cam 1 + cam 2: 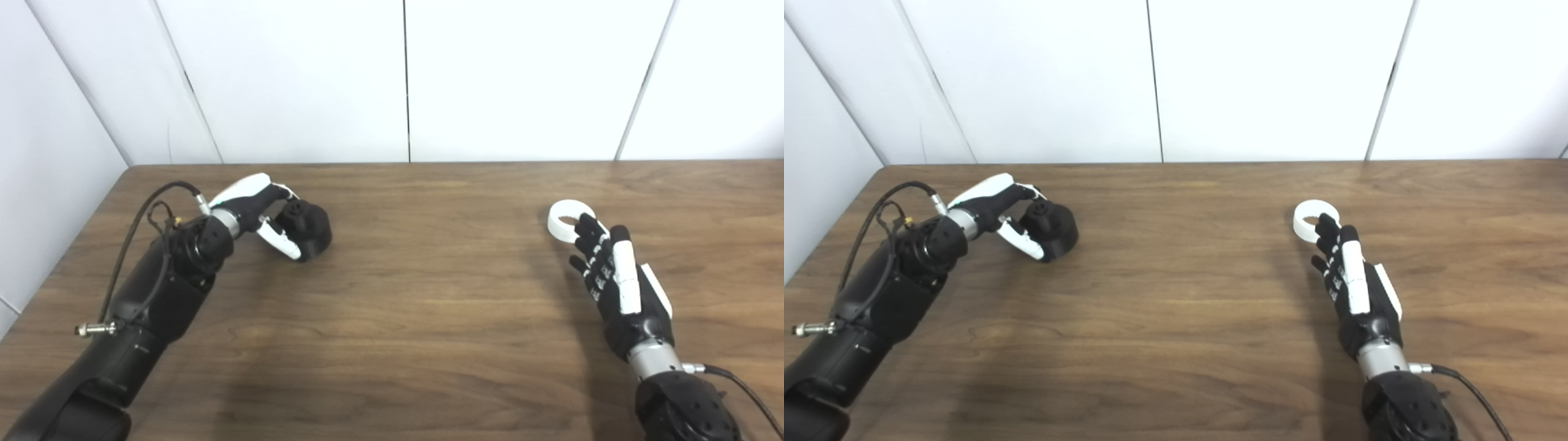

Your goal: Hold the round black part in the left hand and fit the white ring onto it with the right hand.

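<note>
A brown wooden table with a streaked, wavy grain [429, 294] fills the lower part of the view; its far edge runs straight along the foot of the wall, and its left edge slants away toward the near corner; soft dark shadows lie across the near part of the tabletop; behind it stands a plain white panelled wall [520, 79], split by thin dark seams, one upright near the middle and others leaning outward to either side; on the left a further white panel [43, 153] angles in beside the table's slanting edge.
</note>
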`<state>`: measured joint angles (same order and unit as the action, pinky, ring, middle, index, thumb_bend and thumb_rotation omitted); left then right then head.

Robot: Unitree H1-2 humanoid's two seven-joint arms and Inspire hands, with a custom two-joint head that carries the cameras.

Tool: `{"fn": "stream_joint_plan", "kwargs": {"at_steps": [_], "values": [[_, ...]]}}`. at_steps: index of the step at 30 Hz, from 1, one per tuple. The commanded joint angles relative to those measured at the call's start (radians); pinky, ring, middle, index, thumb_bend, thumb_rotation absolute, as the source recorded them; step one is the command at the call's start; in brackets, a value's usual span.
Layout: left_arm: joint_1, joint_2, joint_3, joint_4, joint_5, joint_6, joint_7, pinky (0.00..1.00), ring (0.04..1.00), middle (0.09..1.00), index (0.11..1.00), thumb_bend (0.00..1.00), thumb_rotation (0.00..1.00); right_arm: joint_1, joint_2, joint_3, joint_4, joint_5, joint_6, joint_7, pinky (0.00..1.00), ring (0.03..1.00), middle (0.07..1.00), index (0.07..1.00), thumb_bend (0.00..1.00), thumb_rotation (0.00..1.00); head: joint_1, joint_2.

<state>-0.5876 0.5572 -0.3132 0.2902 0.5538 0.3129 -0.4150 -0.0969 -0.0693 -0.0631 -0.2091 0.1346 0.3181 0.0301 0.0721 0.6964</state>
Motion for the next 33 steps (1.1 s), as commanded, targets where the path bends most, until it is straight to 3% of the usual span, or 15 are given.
{"fn": "stream_joint_plan", "kwargs": {"at_steps": [1,12,17,20,33], "values": [[-0.026,0.025,0.004,-0.061,0.016,0.012,-0.011,0.94,1.000,0.973,0.706,0.81,0.20,-0.038,-0.003,0.003,-0.037,-0.003,-0.024,0.006,0.94,0.978,0.949,0.931,0.62,1.00,-0.001,0.001],[0.023,0.011,-0.012,-0.170,0.004,-0.008,-0.060,0.96,1.000,0.973,0.709,0.85,0.21,-0.035,-0.006,0.007,-0.041,-0.005,-0.023,0.009,0.94,0.984,0.952,0.939,0.61,1.00,-0.003,0.008],[0.051,0.002,-0.036,-0.260,0.028,0.007,-0.085,1.00,1.000,0.970,0.704,0.85,0.22,-0.034,-0.004,0.009,-0.044,-0.004,-0.020,0.008,0.94,0.988,0.953,0.936,0.61,1.00,-0.004,0.009],[0.066,0.002,-0.061,-0.306,0.034,-0.020,-0.103,0.99,1.000,0.976,0.706,0.84,0.22,-0.035,-0.004,0.011,-0.046,-0.010,-0.015,0.003,0.94,0.983,0.952,0.935,0.62,1.00,-0.005,0.013],[0.122,-0.062,-0.121,-0.451,0.059,-0.053,-0.148,0.98,1.000,0.981,0.694,0.86,0.21,-0.037,0.001,0.009,-0.061,-0.009,0.006,-0.001,0.95,0.981,0.950,0.933,0.62,1.00,-0.009,0.023]]}}
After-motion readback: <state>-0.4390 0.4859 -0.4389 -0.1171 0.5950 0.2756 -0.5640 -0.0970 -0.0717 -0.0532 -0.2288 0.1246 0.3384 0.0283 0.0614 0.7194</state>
